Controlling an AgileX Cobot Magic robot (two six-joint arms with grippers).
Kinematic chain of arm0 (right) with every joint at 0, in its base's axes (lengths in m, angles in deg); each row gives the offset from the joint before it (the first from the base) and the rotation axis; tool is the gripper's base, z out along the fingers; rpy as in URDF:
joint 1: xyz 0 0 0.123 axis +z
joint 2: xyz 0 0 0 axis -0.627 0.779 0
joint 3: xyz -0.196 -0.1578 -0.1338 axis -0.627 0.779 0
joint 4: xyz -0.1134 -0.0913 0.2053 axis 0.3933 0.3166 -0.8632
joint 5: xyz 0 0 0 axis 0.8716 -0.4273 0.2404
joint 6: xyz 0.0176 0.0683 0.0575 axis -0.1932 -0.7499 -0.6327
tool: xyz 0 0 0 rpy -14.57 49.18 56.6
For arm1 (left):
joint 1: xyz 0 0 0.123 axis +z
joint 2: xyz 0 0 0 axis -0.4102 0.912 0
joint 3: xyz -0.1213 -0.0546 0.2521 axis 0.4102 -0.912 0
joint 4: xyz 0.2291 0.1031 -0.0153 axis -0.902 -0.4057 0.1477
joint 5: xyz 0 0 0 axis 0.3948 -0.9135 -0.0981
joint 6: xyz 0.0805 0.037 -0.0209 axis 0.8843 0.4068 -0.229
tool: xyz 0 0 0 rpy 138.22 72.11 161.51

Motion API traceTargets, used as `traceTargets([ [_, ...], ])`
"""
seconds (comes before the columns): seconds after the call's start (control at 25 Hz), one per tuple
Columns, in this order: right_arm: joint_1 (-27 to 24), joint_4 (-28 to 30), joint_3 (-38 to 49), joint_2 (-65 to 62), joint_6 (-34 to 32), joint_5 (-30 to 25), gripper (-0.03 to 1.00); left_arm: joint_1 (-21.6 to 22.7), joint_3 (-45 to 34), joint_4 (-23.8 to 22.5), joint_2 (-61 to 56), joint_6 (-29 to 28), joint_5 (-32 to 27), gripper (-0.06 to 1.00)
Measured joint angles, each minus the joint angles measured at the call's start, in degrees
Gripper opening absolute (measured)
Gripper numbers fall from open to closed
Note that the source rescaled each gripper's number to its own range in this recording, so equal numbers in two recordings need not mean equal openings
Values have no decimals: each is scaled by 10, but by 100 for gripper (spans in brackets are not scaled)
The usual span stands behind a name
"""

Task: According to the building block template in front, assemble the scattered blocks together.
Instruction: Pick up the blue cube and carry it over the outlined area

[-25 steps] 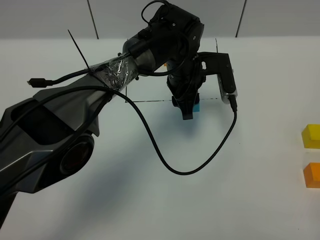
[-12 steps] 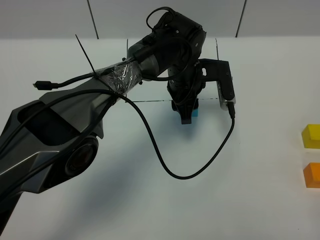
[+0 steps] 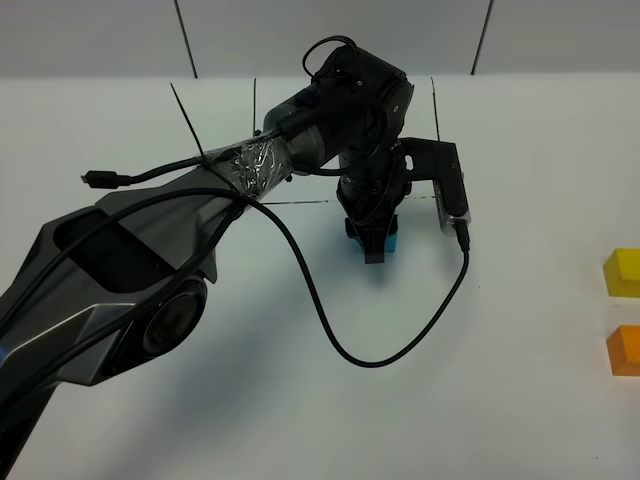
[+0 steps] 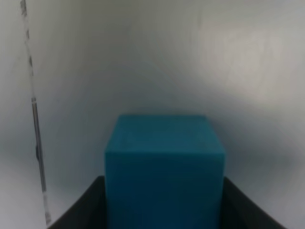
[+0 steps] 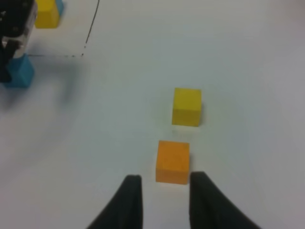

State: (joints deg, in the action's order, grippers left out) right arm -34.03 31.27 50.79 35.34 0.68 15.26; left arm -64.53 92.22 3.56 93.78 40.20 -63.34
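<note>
My left gripper (image 3: 373,248) is shut on the blue cube (image 3: 391,242), just on the near side of the thin black frame line (image 3: 300,201). In the left wrist view the blue cube (image 4: 164,162) sits between the dark fingers (image 4: 81,212). The template is hidden behind the left arm in the high view; its yellow cube (image 5: 46,13) shows in the right wrist view. The loose yellow cube (image 3: 622,272) and orange cube (image 3: 623,350) lie at the far right. My right gripper (image 5: 166,191) is open, with the orange cube (image 5: 172,161) just beyond its fingertips and the yellow cube (image 5: 186,106) further on.
The left arm (image 3: 200,220) stretches across the left and middle of the white table (image 3: 300,420), with a black cable (image 3: 400,340) looping below it. The frame line (image 4: 35,143) runs beside the blue cube in the left wrist view.
My left gripper has moved down with the blue cube. The yellow and orange cubes have not moved.
</note>
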Motion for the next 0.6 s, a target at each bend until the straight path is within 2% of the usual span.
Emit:
traceTargets([
  [0.6, 0, 0, 0, 0, 0, 0, 0, 0, 0, 2, 0, -6, 0, 0],
])
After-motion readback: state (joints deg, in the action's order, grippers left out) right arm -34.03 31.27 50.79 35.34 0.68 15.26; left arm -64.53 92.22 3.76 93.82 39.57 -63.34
